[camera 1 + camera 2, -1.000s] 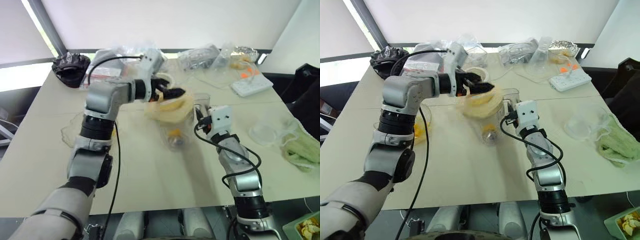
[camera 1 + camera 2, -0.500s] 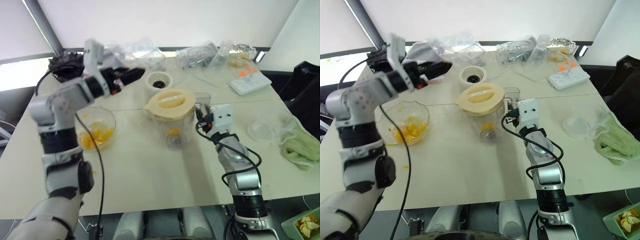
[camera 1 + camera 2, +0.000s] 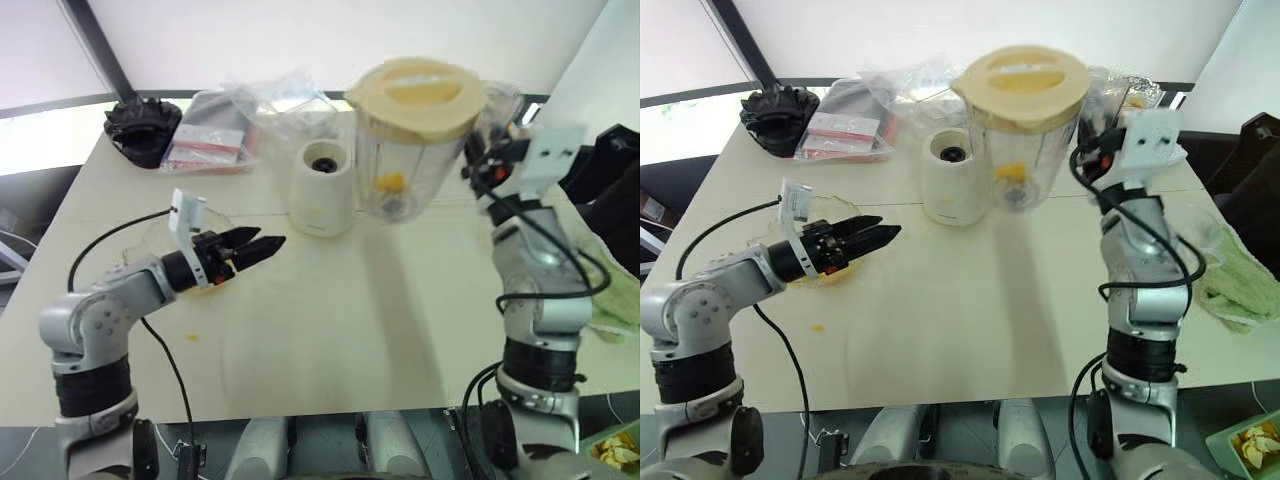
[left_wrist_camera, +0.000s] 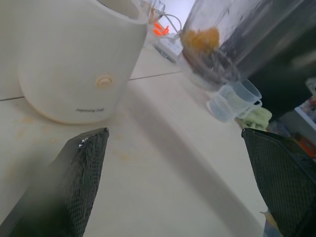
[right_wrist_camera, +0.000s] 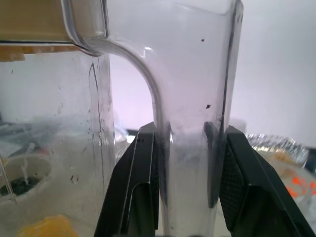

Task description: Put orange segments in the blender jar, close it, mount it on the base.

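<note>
table (image 3: pixel 970 330) surface in front of you is mostly bare: from the near edge up to the middle you see open cream top, with a small orange scrap (image 3: pixel 817 326) lying toward the near left.

your right gripper (image 5: pixel 185 182) grasps the blender jar (image 3: pixel 1025 150) by its side handle (image 5: pixel 190 148), both black fingers pressed against it. the jar hangs in the air above the far middle of the table, its cream-yellow lid (image 3: pixel 1020 72) on top and an orange segment (image 3: pixel 1011 172) showing through the clear wall near the dark blade. it sits just to the right of the base (image 3: pixel 952 177) and higher than it, not yet mounted.

the base stands upright on the table toward the far middle, its dark socket (image 3: pixel 953 154) uncovered, with free room above it and bare table on its near side.

your left gripper (image 3: pixel 875 235) is released, fingers spread wide, pointing level toward the right over the left part of the table. it hovers by the glass bowl (image 3: pixel 835 265) holding more orange segments (image 3: pixel 205 290), well apart from the base and the jar.

along the far edge you have clear bags and containers (image 3: pixel 905 85), a red-striped packet (image 3: pixel 845 135) and a black ridged object (image 3: pixel 778 107) at the far left corner. toward the right edge a green cloth (image 3: pixel 1240 285) lies on the table. in the left wrist view a small clear cup (image 4: pixel 234 98) sits on the table beyond the jar.
</note>
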